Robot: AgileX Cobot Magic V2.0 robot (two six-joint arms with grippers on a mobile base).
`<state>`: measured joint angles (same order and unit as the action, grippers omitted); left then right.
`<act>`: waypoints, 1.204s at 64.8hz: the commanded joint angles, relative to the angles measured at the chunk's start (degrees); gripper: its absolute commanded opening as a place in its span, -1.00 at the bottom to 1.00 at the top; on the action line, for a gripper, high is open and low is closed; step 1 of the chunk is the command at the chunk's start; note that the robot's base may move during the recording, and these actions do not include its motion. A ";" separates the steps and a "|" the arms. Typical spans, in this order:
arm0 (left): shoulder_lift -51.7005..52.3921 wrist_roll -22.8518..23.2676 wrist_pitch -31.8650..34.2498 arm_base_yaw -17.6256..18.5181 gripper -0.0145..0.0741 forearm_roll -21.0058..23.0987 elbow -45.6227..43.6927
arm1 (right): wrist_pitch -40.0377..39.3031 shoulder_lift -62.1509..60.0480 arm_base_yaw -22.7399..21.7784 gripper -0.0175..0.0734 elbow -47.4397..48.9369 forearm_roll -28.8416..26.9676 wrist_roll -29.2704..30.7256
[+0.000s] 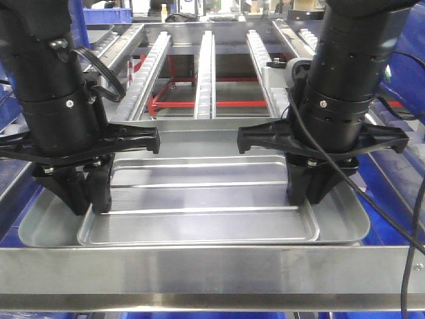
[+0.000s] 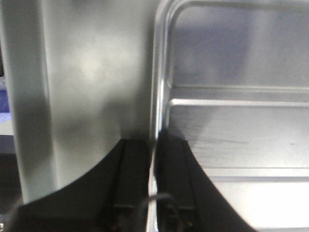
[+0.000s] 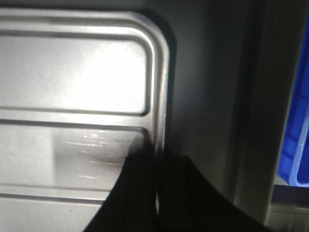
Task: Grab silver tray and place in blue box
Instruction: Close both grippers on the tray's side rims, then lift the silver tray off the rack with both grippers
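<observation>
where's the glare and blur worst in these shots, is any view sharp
Exterior front view: sharp, mild reflections on the shiny rectangular silver metal tray. Left wrist view: soft, a blown-out white patch at lower right, the black left pincer a dark blur astride the tray's rim. Right wrist view: blurred, white glare on the tray's upper panel, the black right pincer featureless.

No words, numbers, labels or signs are showing clearly enough to read in any view, not even on the tray (image 1: 199, 196).
</observation>
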<state>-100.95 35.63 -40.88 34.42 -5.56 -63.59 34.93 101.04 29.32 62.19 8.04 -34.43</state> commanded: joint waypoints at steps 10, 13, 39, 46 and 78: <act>1.78 -0.03 0.75 0.24 -0.70 -0.49 -1.22 | -0.89 -2.23 -0.11 -0.50 1.37 1.12 0.32; 1.78 -0.03 0.75 0.24 -0.70 -0.49 -1.22 | -0.87 -2.23 -0.11 -0.50 1.37 1.12 0.32; 1.78 -0.03 -0.47 0.24 -0.70 -0.49 -2.97 | 0.21 -3.18 -0.11 -0.50 1.98 1.12 0.26; 2.86 -0.03 -5.45 0.24 -0.70 -0.58 -6.79 | 4.96 -5.60 -0.11 -0.50 4.84 1.12 -0.60; 19.53 5.59 -8.64 3.35 -0.70 -2.08 -1.04 | 9.57 -20.16 6.23 -0.50 -1.01 6.53 -13.94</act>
<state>-86.09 38.01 -49.97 36.00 -6.00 -65.67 44.52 85.23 33.40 62.14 10.24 -44.97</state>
